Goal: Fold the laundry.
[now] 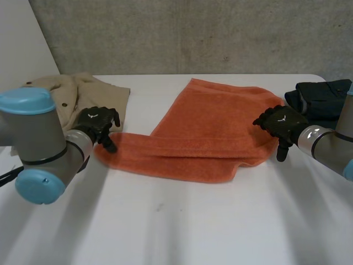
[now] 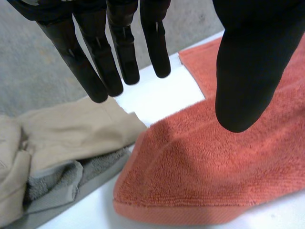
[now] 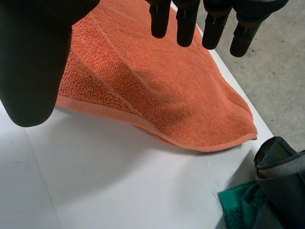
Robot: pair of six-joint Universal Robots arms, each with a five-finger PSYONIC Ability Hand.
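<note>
The head camera sits behind and between the arms and looks down across the table (image 1: 165, 232) toward a concrete wall (image 1: 193, 33). Each wrist camera looks along its own palm from close above. The left robot hand (image 2: 248, 71) is over one end of the orange towel (image 2: 200, 167), beside beige clothes (image 2: 71, 129). The right robot hand (image 3: 28, 62) is over the opposite end, near dark clothes (image 3: 281, 176). All three views share the towel.

The orange towel (image 1: 212, 127) is lying between the left hand (image 1: 98, 122) and right hand (image 1: 284, 122), each seemingly touching an end.

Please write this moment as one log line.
orange towel: partly folded | left hand: open, over towel's left end | right hand: open, over towel's right end
</note>
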